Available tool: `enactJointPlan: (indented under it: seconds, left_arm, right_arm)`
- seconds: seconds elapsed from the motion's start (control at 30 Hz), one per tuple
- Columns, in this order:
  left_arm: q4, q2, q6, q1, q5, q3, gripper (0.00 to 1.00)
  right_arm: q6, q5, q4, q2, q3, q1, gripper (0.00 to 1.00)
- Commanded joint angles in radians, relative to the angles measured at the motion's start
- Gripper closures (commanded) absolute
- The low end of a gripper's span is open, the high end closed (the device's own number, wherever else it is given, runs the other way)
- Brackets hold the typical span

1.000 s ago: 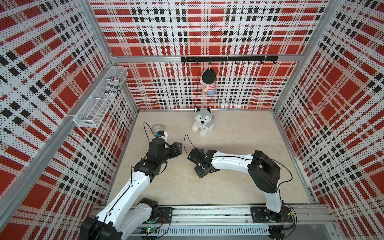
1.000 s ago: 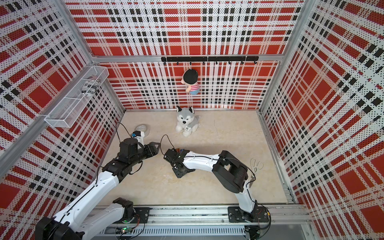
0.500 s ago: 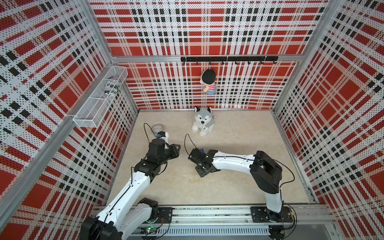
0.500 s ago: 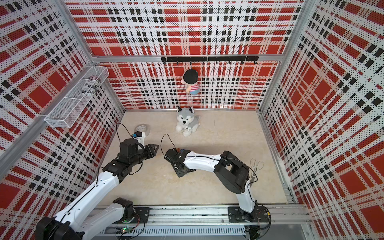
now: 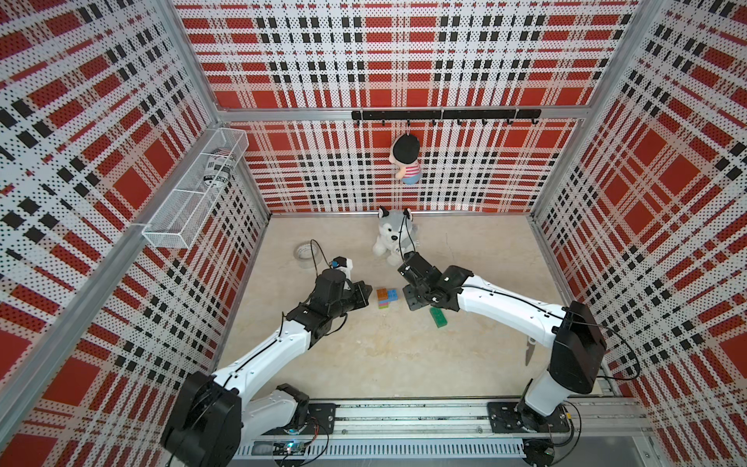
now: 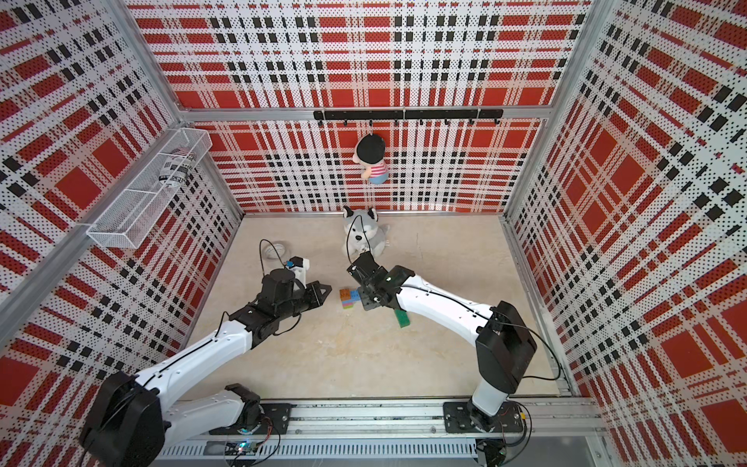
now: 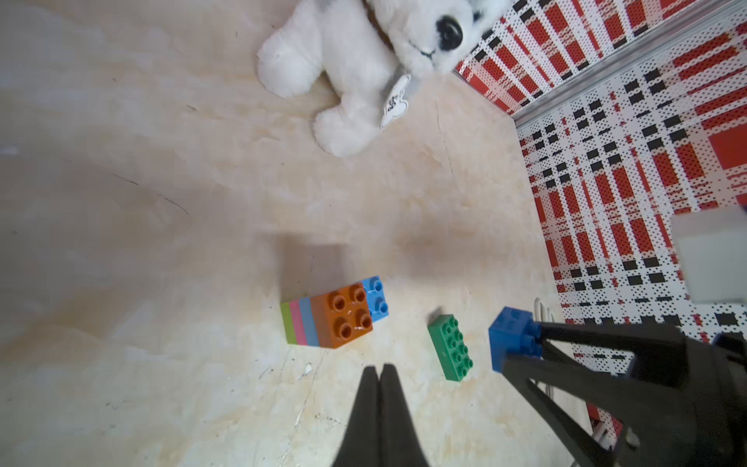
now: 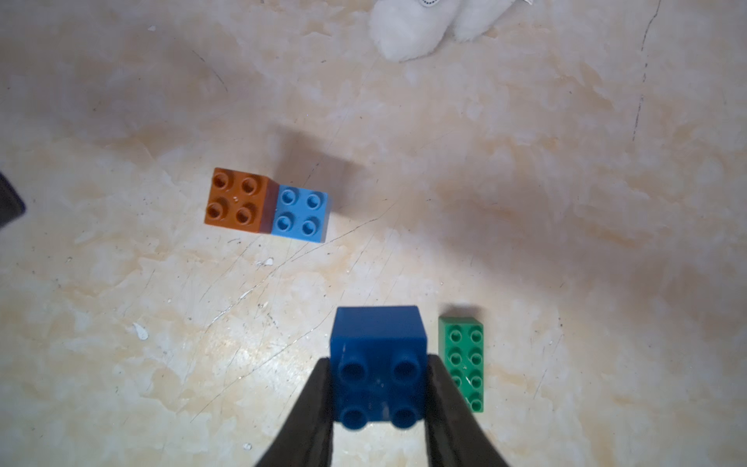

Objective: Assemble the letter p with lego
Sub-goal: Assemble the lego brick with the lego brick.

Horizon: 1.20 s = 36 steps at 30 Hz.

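Mid-desk stack [image 7: 331, 317]: lime, pink, light blue, orange joined. The right jaws clamp dark blue brick [image 8: 378, 351] above desk; left jaws together, empty. Loose green brick [image 8: 465, 364] near stack. Seemingly two bricks left to add.

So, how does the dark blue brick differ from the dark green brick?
Shape: the dark blue brick is square with four studs; the dark green brick is longer, with eight. State: the dark blue brick is held between the fingers of the right gripper; the dark green brick lies free on the table, studs up. Shared: both are studded bricks, not joined to the multicoloured stack.
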Motion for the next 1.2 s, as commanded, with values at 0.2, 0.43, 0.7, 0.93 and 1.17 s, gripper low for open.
enactJointPlan:
  seconds: [0.2, 0.43, 0.7, 0.93, 1.17]
  left_arm:
    - [0.084, 0.183, -0.019, -0.041, 0.013, 0.079, 1.00]
    - [0.059, 0.231, 0.010, -0.042, -0.001, 0.127, 1.00]
    - [0.048, 0.257, 0.022, -0.036, 0.001, 0.133, 1.00]
    - [0.051, 0.278, 0.029, -0.035, 0.005, 0.131, 1.00]
    - [0.051, 0.290, 0.032, -0.035, 0.004, 0.126, 1.00]
  right_arm:
    - [-0.051, -0.055, 0.047, 0.074, 0.044, -0.031, 0.76]
    - [-0.052, -0.055, 0.063, 0.086, 0.020, -0.040, 0.76]
    - [-0.049, -0.079, 0.069, 0.094, 0.016, -0.045, 0.76]
    - [-0.050, -0.088, 0.068, 0.108, 0.022, -0.045, 0.76]
    - [-0.048, -0.093, 0.071, 0.114, 0.022, -0.045, 0.76]
